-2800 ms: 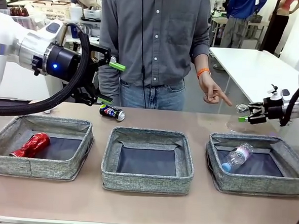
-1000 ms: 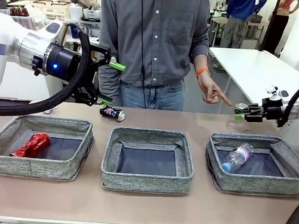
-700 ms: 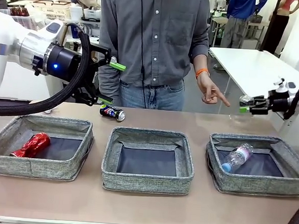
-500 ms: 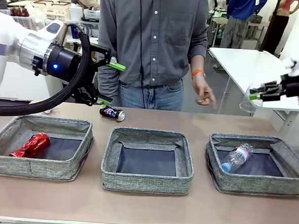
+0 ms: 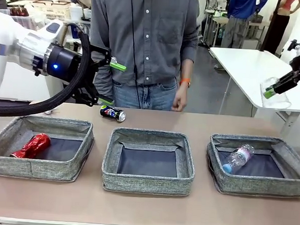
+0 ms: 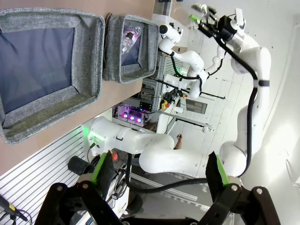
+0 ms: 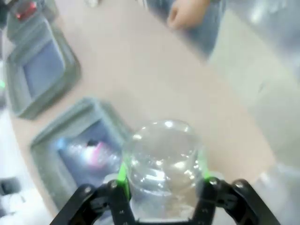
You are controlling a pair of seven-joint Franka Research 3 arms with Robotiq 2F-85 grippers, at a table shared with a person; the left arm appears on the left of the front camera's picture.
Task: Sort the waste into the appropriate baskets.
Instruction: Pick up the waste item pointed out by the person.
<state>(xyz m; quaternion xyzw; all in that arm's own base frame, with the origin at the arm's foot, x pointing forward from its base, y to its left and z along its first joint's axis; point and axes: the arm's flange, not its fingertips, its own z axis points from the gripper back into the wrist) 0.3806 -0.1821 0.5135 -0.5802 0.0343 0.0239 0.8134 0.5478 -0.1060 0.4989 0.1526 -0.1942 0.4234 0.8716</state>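
High over the table's far right, my right gripper (image 5: 270,92) is shut on a clear plastic cup (image 5: 276,98); the right wrist view has that cup (image 7: 164,154) between the green pads (image 7: 123,173). Below it the right basket (image 5: 257,184) holds a clear bottle (image 5: 237,157). A crushed red can (image 5: 32,145) lies in the left basket (image 5: 34,167). The middle basket (image 5: 146,182) has nothing in it. A dark can (image 5: 112,113) lies on the table behind the baskets. Just above and left of the dark can my left gripper (image 5: 112,83) hangs open, holding nothing.
A person in a grey shirt stands at the far edge, one hand (image 5: 179,101) hanging at the table's rim. In the left wrist view the middle basket (image 6: 89,89) and right basket (image 6: 110,56) sit beyond my open fingers (image 6: 101,166).
My right gripper has lifted the clear cup from the table behind the right basket, up and to the right. The person's pointing hand has dropped and drawn back. The left arm is still.
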